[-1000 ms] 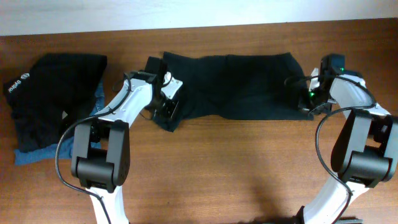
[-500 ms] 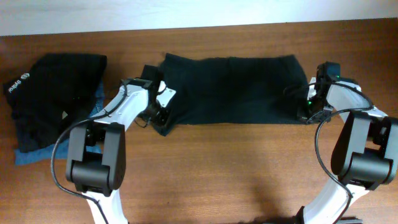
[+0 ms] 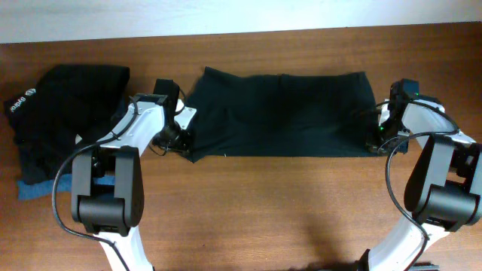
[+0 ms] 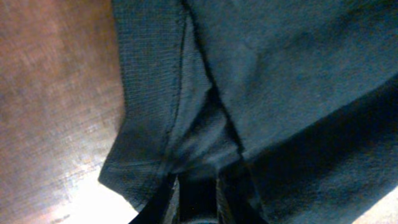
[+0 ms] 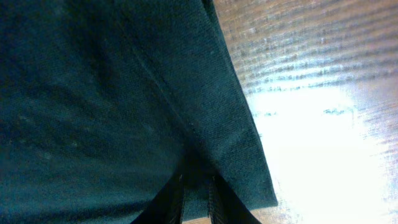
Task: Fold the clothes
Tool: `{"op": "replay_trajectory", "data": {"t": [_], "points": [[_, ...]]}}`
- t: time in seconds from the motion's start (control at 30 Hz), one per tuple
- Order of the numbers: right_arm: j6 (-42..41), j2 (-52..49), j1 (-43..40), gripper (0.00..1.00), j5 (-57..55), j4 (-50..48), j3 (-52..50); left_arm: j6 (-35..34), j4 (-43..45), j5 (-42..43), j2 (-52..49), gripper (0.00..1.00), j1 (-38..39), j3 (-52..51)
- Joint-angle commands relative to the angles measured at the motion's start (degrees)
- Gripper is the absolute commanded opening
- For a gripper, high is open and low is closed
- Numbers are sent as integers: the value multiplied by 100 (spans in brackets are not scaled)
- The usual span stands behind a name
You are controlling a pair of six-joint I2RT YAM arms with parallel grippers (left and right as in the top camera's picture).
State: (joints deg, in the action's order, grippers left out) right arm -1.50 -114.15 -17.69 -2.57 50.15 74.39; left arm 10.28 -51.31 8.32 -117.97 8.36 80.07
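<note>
Compared with a second ago, the near hem of the black garment (image 3: 279, 113) has changed from a ragged, sagging line to a nearly straight one. The cloth now lies longer and flatter on the table (image 3: 286, 218). The left gripper (image 3: 181, 137) has shifted toward the stack of folded clothes (image 3: 71, 105), taking its corner of the garment along. The right gripper (image 3: 376, 141) has moved away from the stack and slightly toward the table's front edge. The flap that hung beside the left gripper is now only a small point of cloth.

The garment's long axis runs side to side across the table, pointing straight away from the stack. One short end lies near the stack and the other is well apart from it. The garment sits about level with the stack, on the far half of the table.

In the left wrist view the jaws are almost together, pinching a bunched, seamed corner of the garment. In the right wrist view the jaws are equally narrow, with a fold of the hem drawn between them.

The stack is black, with white lettering (image 3: 22, 98) on the side away from the garment. A blue denim piece (image 3: 34, 190) shows under its near edge.
</note>
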Motion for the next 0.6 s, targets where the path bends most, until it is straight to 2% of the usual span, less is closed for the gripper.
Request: {"op": "replay_trajectory", "data": {"t": [0.0, 0.13, 0.27, 0.47, 0.57], "points": [[-50, -175, -146, 19, -457, 160, -262, -55, -208, -149, -109, 16, -87, -216], [-50, -175, -146, 18, -428, 149, -260, -55, -278, -63, -92, 11, -87, -214], [-50, -166, -144, 18, -146, 153, -181, -50, -136, 90, 96, 11, -87, -201], [-48, 146, -144, 17, 46, 782, 584, -33, 188, 87, 859, 12, -92, 28], [-48, 356, -144, 18, 107, 1010, 1056, -35, 667, 90, 1228, 13, -92, 81]]}}
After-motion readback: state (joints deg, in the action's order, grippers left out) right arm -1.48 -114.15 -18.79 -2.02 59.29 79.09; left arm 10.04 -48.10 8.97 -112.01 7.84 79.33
